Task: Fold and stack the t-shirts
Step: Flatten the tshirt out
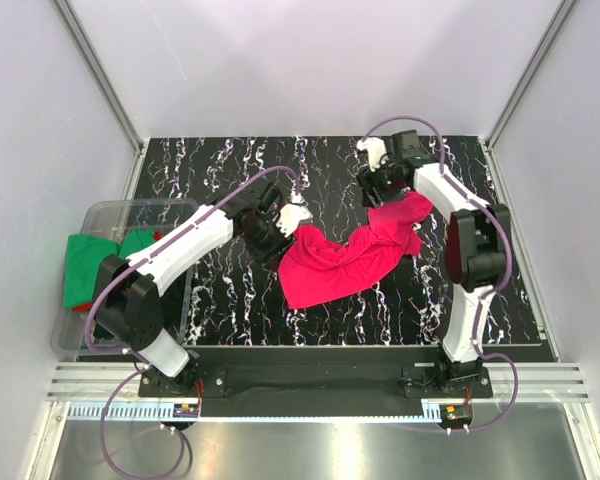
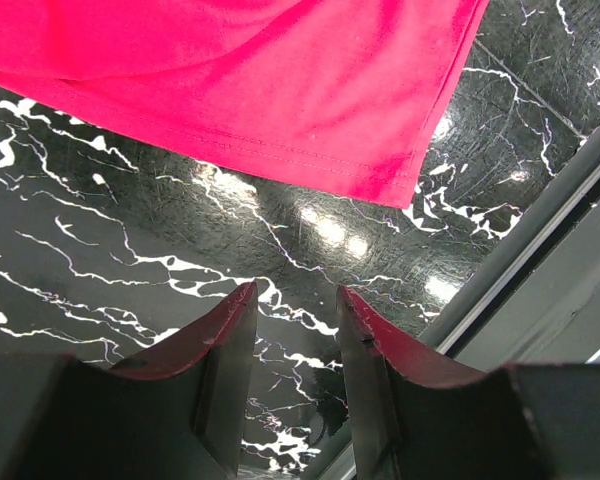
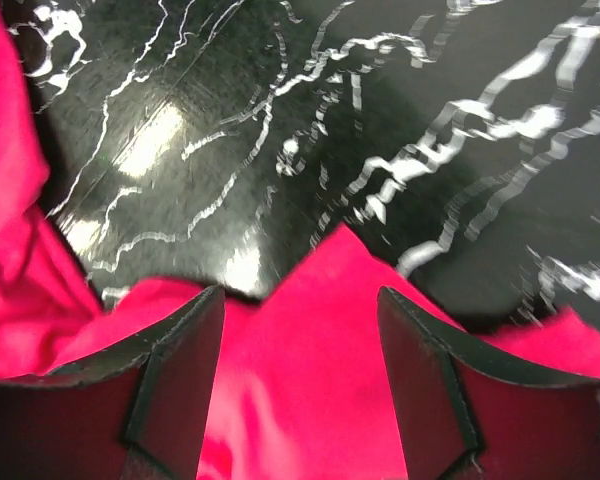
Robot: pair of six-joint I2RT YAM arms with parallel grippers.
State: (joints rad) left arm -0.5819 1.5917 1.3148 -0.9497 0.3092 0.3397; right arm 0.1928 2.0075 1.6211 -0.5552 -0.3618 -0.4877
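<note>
Jaws apart: left gripper (image 2: 295, 290) faces hem of crimson t-shirt (image 2: 260, 80), right gripper (image 3: 300, 292) straddles its edge.

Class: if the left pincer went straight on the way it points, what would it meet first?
The left pincer would most likely meet the black table, just short of the crimson t-shirt; depth is unclear.

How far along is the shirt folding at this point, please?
Done: nothing; no folded stack shows. In hand: the pink shirt lies crumpled on the table, the right tool open over one edge, the left tool open and empty near its hem. Left: folding it, plus the green shirt in the bin.
</note>
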